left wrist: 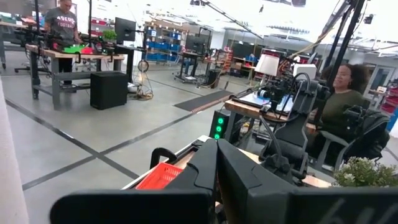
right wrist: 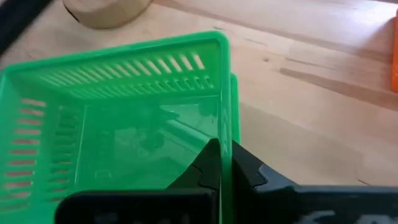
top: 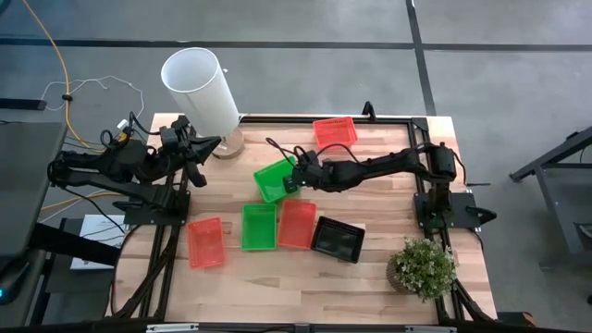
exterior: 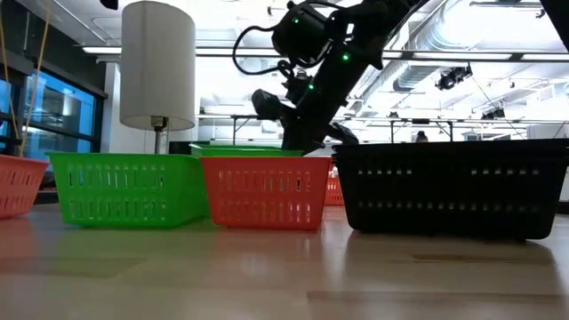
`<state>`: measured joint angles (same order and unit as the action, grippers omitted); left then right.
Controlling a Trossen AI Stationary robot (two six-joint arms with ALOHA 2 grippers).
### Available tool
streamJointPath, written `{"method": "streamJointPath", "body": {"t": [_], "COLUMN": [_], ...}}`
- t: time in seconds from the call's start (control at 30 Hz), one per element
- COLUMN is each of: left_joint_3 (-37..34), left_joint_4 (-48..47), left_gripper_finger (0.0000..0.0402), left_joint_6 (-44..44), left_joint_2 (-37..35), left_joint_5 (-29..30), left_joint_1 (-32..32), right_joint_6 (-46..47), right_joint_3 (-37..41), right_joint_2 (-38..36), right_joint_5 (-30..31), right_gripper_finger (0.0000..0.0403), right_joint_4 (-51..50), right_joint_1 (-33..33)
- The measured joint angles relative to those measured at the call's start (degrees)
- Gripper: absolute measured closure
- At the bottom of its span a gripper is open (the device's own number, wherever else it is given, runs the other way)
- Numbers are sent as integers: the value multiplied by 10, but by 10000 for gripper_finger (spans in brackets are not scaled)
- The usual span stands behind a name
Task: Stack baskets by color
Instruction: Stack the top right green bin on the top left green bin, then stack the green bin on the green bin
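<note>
Where the wooden surface comes nearest to the low camera, a black basket lies beside a potted green plant at the right arm's side. Next to the black one, three baskets lie in a row: a red basket, a green basket touching it, and another red basket a little apart toward the left arm. All of them are shallow and rectangular, with slotted mesh walls, and they stand upright with the open side up.

Farther back, near the middle of the surface, the right end effector is clamped together on the rim of a bright green basket. In the right wrist view a second green rim shows just outside the held wall, so this basket seems to sit in another green one. One more red basket lies at the far edge, well apart from the others.

At the far left corner a tall white cylinder stands on a round wooden base. The left end effector waits near it with the fingers pressed together and holds nothing.

Beyond the surface is a large workshop with a grey floor, other benches and robot rigs; one person sits nearby and another stands far off.
</note>
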<state>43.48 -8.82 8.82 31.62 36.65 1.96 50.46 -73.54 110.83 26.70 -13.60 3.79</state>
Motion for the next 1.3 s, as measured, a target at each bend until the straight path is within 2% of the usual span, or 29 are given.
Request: {"method": "streamJointPath", "body": {"t": [0.3, 0.43, 0.63, 0.8, 0.93, 1.03, 1.13, 1.23, 1.3], "left_joint_3": [0, 0, 0, 0, 0, 0, 0, 0, 0], "left_joint_4": [-2, -2, -3, -4, -4, -4, -8, -13, -18], "left_gripper_finger": [401, 401, 401, 401, 401, 401, 401, 401, 401], "left_joint_6": [0, 0, 0, 0, 0, 0, -2, -5, -5], "left_joint_2": [0, 0, 0, 0, 1, 2, 4, 6, 8], "left_joint_5": [0, 0, 0, 0, 0, 0, 0, 0, -5], "left_joint_1": [0, 0, 0, 0, 0, 0, 0, 0, 0], "right_joint_6": [-57, -57, -76, -146, -224, -261, -240, -181, -139], "right_joint_3": [0, 0, 1, 1, 11, 60, 161, 290, 364], "right_joint_2": [0, 0, -19, -70, -135, -203, -299, -416, -496], "right_joint_5": [-17, -34, -61, -64, -70, -75, -95, -125, -154], "right_gripper_finger": [402, 378, 288, 197, 150, 139, 138, 137, 137], "right_joint_4": [-13, -24, -45, -83, -150, -185, -171, -101, -4], "right_joint_1": [4, 12, 27, 41, 47, 45, 44, 36, 23]}}
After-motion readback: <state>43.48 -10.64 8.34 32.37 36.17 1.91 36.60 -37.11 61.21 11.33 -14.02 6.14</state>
